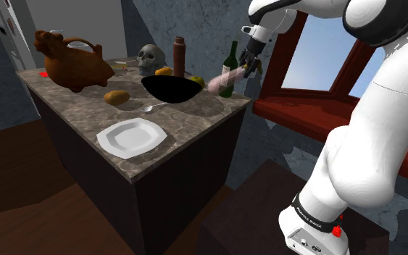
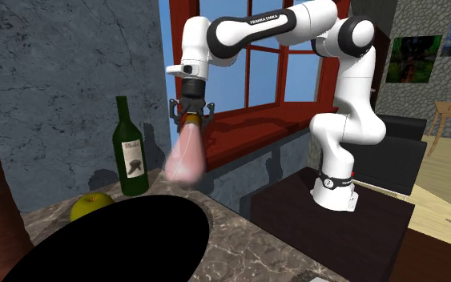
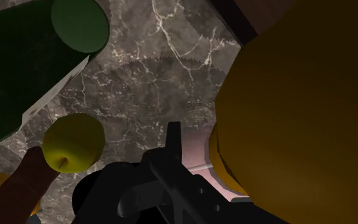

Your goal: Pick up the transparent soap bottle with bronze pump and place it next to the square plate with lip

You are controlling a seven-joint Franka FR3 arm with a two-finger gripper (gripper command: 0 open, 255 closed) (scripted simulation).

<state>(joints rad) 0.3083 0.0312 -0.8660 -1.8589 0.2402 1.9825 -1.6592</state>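
Nearby, the square plate (image 1: 131,136) lies at seven o'clock from the black bowl (image 1: 172,88). Farther, at three o'clock, the soap bottle (image 1: 220,80) hangs tilted, the gripper (image 1: 247,69) pinching its bronze pump (image 2: 191,122). It is likely light, slick and prone to swing, so the neck suits.

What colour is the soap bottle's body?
Pale translucent pink; the soap bottle shows best in the second exterior view.

Dark marble-topped counter (image 1: 198,122). On it we see a white square plate (image 1: 132,136), a spoon (image 1: 153,107), a black bowl (image 1: 172,88), a brown lump (image 1: 117,96), perhaps a potato, a brown animal-shaped jug (image 1: 68,61), a grey skull (image 1: 149,58), a brown flask (image 1: 180,54), a green apple (image 2: 91,206) and a green wine bottle (image 2: 130,152).
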